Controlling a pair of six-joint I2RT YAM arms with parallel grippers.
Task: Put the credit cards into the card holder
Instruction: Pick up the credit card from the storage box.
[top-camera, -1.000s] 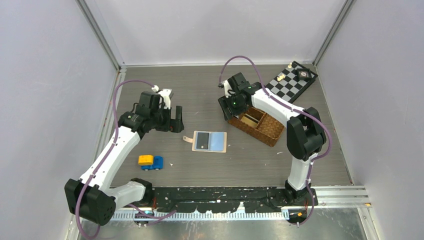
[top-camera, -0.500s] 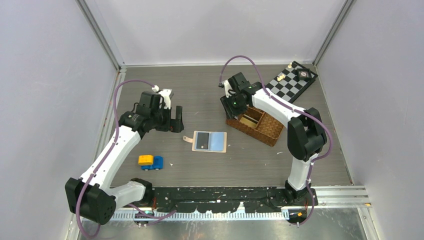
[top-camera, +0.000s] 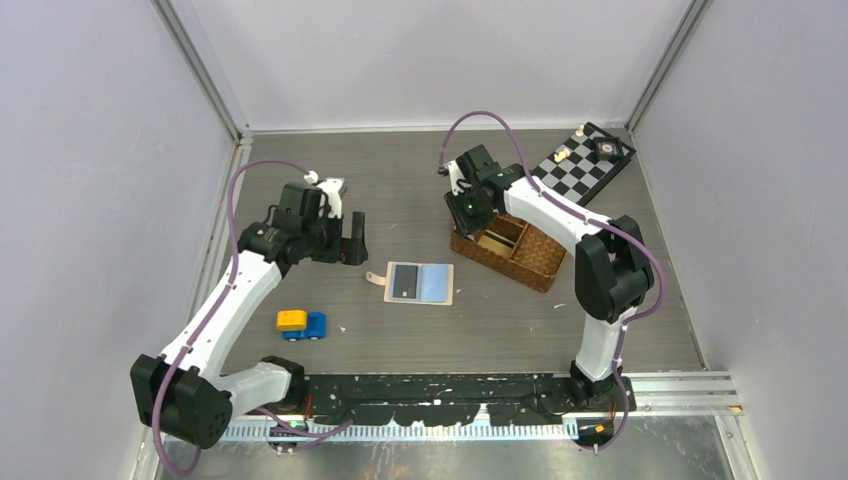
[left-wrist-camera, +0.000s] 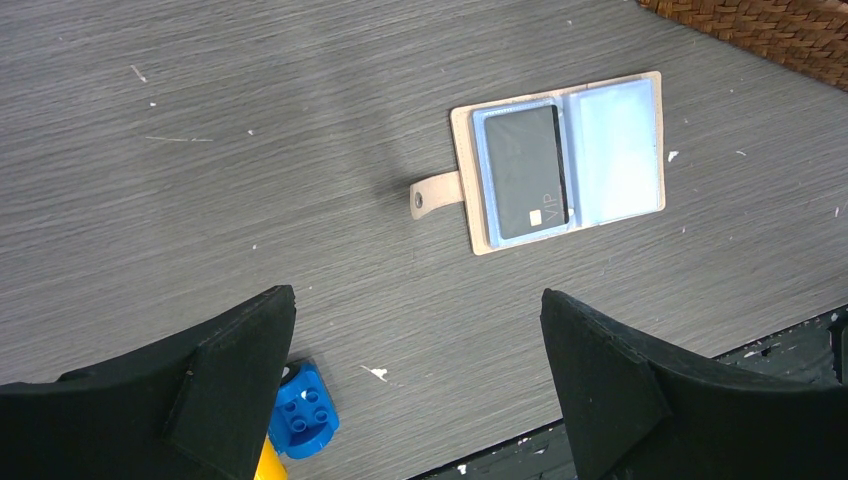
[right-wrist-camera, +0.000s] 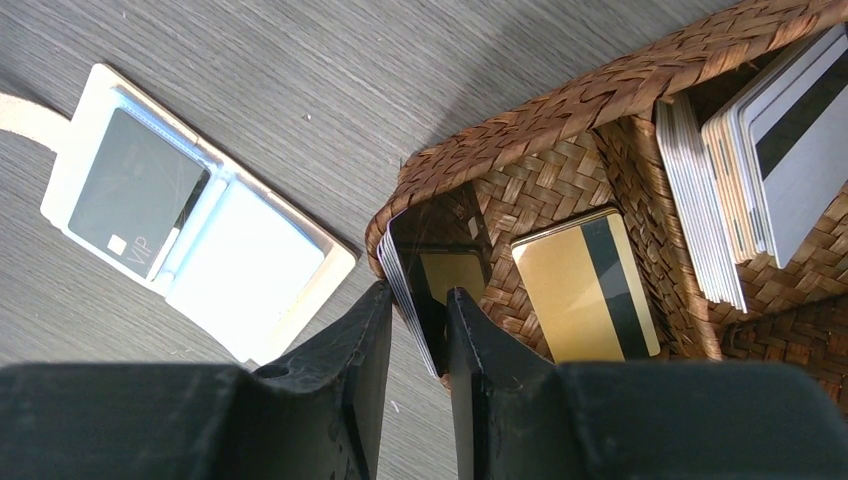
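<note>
Left arm (top-camera: 230, 290): reaches out from its base, elbow bent, wrist tipped down so the left jaws hang above the counter (top-camera: 400, 190). Left jaws are spread wide, released, nothing between them and touching nothing.

The card holder (left-wrist-camera: 560, 165) lies open flat on the counter, ahead of the left jaws and off toward their right finger, well apart from both. Its snap tab points back toward the left finger. A black card (left-wrist-camera: 525, 170) sits in the pocket on the tab side, and "VIP" is readable on it next to a small chip mark. The other pocket shows only pale blue.

A blue toy block (left-wrist-camera: 302, 420) sits just beside the left finger, with a yellow one touching it.

Right arm (top-camera: 550, 210): stretched forward, then folded back and down, wrist steep over the near corner of the woven basket (right-wrist-camera: 600, 90). Right jaws are part open, closing around a black card stack (right-wrist-camera: 435, 250) standing on edge against the basket's end wall. The fingers are not both touching the stack yet.

Just beyond the right finger, a gold card (right-wrist-camera: 585, 285) with a black stripe lies flat in the same compartment. Further that way, past the divider, stand grey cards (right-wrist-camera: 790, 150) and a pale stack. No writing is legible on any of them. The open card holder lies off beyond the left finger, outside the basket.
</note>
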